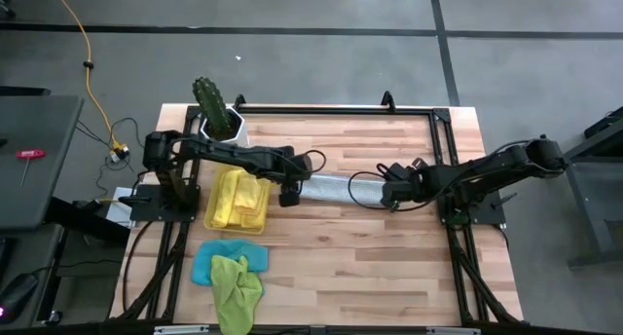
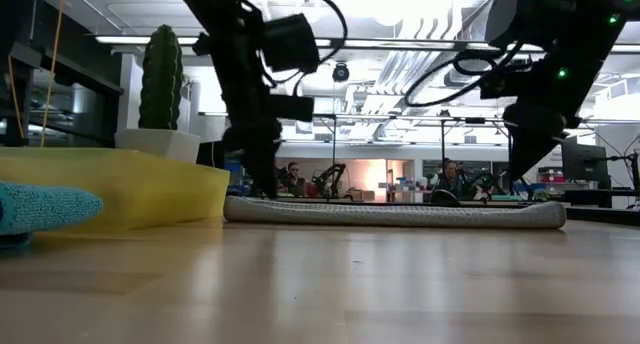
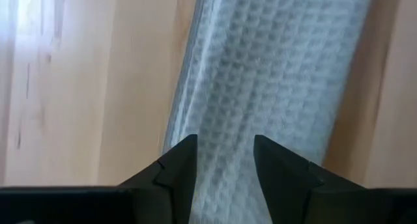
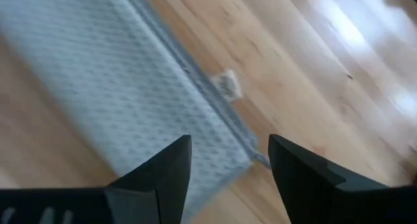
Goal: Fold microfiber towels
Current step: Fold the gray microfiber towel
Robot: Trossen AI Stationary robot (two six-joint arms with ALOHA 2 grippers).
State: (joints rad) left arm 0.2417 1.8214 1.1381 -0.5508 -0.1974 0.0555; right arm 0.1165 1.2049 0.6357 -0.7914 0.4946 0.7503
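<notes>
A grey microfiber towel (image 1: 336, 187) lies flat on the wooden table as a long narrow strip running left to right (image 2: 390, 214). My left gripper (image 1: 289, 195) points steeply down over the strip's left end, open, with the waffle-textured cloth (image 3: 260, 81) showing between and beyond its fingers. My right gripper (image 1: 390, 195) hangs open over the strip's right end, where a corner with a small white tag (image 4: 226, 84) shows. In the low view the right fingers (image 2: 525, 174) stand clear above the cloth. My left gripper is open over the left end of the grey strip (image 3: 225, 159), pointing down. In the low view its fingertips (image 2: 266, 189) come down to the top of the cloth. Whether they touch it I cannot tell.
A translucent yellow tray (image 1: 209, 213) holding yellow towels stands left of the strip. A light blue towel (image 1: 206, 262) and a lime green one (image 1: 237, 291) lie near the front edge. A cactus in a white pot (image 1: 216, 111) stands at the far left. Bare wood lies in front of the strip.
</notes>
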